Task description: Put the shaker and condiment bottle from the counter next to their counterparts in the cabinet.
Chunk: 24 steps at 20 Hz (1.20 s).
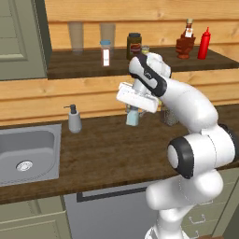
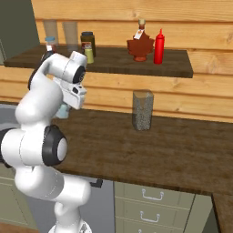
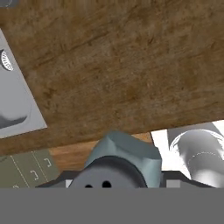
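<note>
- Across the lower scene, the counter (image 1: 107, 154), a long dark brown worktop, carries a steel sink (image 1: 28, 154) at its left end.
- Above it, the cabinet (image 1: 88, 65), an open light-wood shelf with a dark floor, holds the condiment bottle (image 1: 204, 43) upright at the right end, just beside the squat brown sauce bottle (image 1: 185, 44).
- Further left on the shelf stand a dark jar (image 1: 134, 44), two clear glasses (image 1: 76, 36) and a small white-labelled bottle (image 1: 106, 52); the olive-yellow shaker (image 2: 89, 53) stands beside the dark jar.
- On the counter by the back wall stands a speckled grey container (image 2: 143, 110), and a grey soap dispenser (image 1: 74, 119) stands near the sink.
- My gripper (image 1: 132, 112) points downward above the counter, its fingers partly closed around the shaker (image 1: 132, 116), which I hold lifted clear of the worktop; the hand view shows the shaker's grey cap (image 3: 124, 151) from above.
</note>
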Motion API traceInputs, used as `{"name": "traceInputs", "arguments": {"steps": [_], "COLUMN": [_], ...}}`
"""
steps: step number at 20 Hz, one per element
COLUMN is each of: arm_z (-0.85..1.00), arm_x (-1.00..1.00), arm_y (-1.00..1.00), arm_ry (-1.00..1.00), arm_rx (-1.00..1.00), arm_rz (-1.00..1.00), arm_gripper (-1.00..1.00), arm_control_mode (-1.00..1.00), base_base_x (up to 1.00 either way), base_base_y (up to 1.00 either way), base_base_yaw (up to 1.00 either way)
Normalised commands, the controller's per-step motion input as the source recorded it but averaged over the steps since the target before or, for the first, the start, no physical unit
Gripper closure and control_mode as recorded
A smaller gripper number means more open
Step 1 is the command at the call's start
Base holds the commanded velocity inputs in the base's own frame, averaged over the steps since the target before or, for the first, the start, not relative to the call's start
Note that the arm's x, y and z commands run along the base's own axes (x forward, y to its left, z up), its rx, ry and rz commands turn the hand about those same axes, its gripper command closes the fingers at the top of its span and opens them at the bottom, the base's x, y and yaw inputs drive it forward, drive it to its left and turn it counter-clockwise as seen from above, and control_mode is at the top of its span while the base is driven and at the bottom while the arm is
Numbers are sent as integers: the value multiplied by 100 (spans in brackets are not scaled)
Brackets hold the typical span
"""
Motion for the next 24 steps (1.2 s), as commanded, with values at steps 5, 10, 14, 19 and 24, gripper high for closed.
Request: {"name": "traceInputs", "arguments": {"steps": [5,10,14,19,24], "arm_z": [14,69,85,32,46], "arm_x": [-23,0,0,-6,1], "arm_y": [-1,-21,-33,-12,-32], "arm_ry": [-20,-39,-41,-25,-4], "arm_rx": [-5,-13,-7,-1,0], "arm_rz": [-2,-12,-11,-7,0], "arm_gripper": [100,100,100,100,100], "arm_control_mode": [-100,-100,-100,-100,-100], "base_base_x": [0,0,0,0,0], "base_base_y": [0,0,0,0,0], "base_base_yaw": [0,0,0,0,0]}}
